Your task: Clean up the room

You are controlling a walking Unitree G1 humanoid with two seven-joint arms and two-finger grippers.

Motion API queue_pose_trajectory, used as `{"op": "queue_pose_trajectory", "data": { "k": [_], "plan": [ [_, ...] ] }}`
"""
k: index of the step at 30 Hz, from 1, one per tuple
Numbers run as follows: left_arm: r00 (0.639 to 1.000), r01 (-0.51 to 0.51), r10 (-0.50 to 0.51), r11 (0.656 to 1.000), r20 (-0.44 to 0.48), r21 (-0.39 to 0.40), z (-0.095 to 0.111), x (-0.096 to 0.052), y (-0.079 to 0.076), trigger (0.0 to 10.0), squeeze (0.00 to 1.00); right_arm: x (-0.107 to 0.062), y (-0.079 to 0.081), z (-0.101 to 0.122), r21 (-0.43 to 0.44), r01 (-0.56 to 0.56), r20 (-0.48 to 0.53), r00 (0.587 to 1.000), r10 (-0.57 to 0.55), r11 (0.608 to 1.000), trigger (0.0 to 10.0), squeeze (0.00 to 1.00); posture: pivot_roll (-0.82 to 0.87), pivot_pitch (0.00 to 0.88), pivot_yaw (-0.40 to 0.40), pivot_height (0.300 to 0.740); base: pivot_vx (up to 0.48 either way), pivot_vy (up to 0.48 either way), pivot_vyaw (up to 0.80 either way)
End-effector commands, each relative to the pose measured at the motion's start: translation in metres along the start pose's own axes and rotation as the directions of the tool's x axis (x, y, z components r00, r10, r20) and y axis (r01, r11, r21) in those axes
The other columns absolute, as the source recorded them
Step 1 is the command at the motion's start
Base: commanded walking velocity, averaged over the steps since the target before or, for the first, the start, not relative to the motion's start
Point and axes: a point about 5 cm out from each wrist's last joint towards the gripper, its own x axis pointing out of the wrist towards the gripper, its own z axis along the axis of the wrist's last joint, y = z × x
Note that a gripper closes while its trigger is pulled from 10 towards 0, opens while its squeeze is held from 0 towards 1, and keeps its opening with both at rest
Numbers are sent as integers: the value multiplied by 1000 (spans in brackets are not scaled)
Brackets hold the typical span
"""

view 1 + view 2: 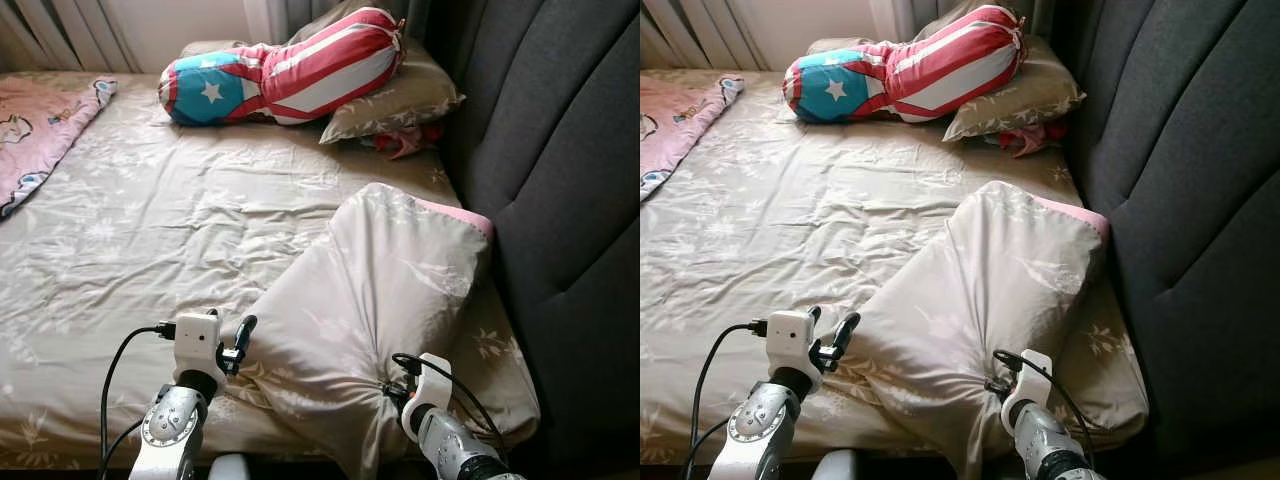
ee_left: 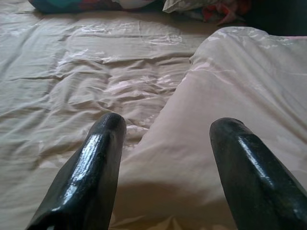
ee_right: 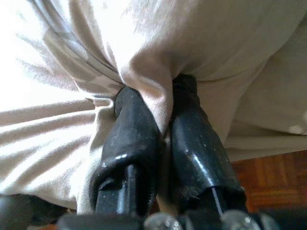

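Right pincer [image 3: 165, 103] is clamping a bunched fold of the beige floral pillow [image 1: 380, 290], fabric pinched tight between both black fingers [image 3: 132, 139]. Pillow is lying at lower centre-right of the left eye frame, on the bed [image 1: 150, 230], its far edge leaning near the grey headboard [image 1: 560, 170]; pink trim is showing at its upper corner. Left pincer [image 2: 165, 143] is hovering with fingers spread apart, just beside the pillow's left edge, gripping nothing. At the upper centre of the frame a red, white and blue star bolster [image 1: 280, 70] is resting on a second pillow [image 1: 400, 100]. Pink blanket [image 1: 40, 130] is lying at upper left
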Motion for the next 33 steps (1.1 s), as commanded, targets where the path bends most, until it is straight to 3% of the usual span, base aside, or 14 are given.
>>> {"op": "queue_pose_trajectory", "data": {
  "k": [1, 5, 13, 18, 21, 22, 23, 27, 28, 29, 30, 31, 32, 33],
  "plan": [
    [1000, -1, 1, 1000, -5, 0, -3, 0, -1, 10000, 0, -5, -32, 22, -15, 147, 82, 986, -146, 989, 0, 0, 31, 55, -75, 653, 0, 0, 0],
    [1000, -10, 10, 1000, -9, 6, -5, -2, 1, 10000, 0, -12, -51, 57, -24, 274, 220, 939, -263, 961, 0, 0, 18, 53, -72, 653, 0, 0, 0],
    [1000, -23, 23, 1000, -13, 9, -7, -2, 5, 10000, 0, -46, -90, 140, -102, 567, 539, 722, -434, 817, 0, 0, 1, 49, -64, 653, 0, 0, 0],
    [1000, -23, 24, 1000, -17, 9, -9, -3, 7, 10000, 0, -82, -129, 173, 29, 728, 634, 517, -576, 685, 0, 0, -11, 45, -55, 653, 0, 0, 0],
    [1000, -17, 17, 1000, -21, 8, -10, -3, 5, 10000, 0, -84, -137, 172, 23, 737, 617, 521, -589, 676, 0, 0, -17, 45, -51, 653, 0, 0, 0],
    [1000, -14, 14, 1000, -23, 7, -11, -3, 5, 10000, 0, -83, -138, 169, 13, 731, 606, 537, -587, 682, 4000, 0, -17, 45, -51, 653, 0, 0, 0],
    [1000, -11, 11, 1000, -24, 7, -11, -3, 4, 10000, 0, -80, -137, 164, -11, 721, 592, 563, -577, 692, 10000, 0, -18, 46, -49, 653, 0, 0, 0],
    [1000, -8, 8, 1000, -26, 5, -11, -2, 3, 10000, 0, -75, -134, 155, -35, 702, 589, 589, -553, 711, 10000, 0, -14, 46, -47, 653, 0, 0, 0],
    [1000, -6, 6, 1000, -26, 5, -12, -2, 3, 10000, 0, -73, -129, 153, -52, 691, 606, 596, -527, 721, 10000, 380, -14, 45, -45, 653, 0, 0, 0],
    [1000, -4, 4, 1000, -26, 4, -12, -2, 3, 10000, 0, -71, -127, 151, -66, 685, 614, 601, -512, 725, 10000, 380, -14, 45, -45, 653, 0, 0, 0],
    [1000, -1, 1, 1000, -28, 4, -12, -2, 3, 10000, 0, -67, -119, 149, -99, 662, 628, 621, -469, 743, 10000, 745, -10, 43, -45, 653, 0, 0, 0],
    [1000, 0, 1, 1000, -28, 4, -12, -2, 3, 10000, 0, -66, -116, 148, -121, 650, 631, 633, -448, 750, 10000, 725, -9, 43, -45, 653, 0, 0, 0],
    [1000, 1, 0, 1000, -29, 2, -12, -1, 2, 10000, 0, -62, -107, 148, -151, 610, 647, 656, -389, 778, 10000, 0, -9, 41, -47, 653, 0, 0, 0],
    [1000, 1, -1, 1000, -29, 2, -12, -1, 2, 10000, 0, -61, -105, 148, -156, 600, 650, 660, -375, 785, 10000, 0, -10, 41, -47, 653, 0, 0, 0]
  ]
}}
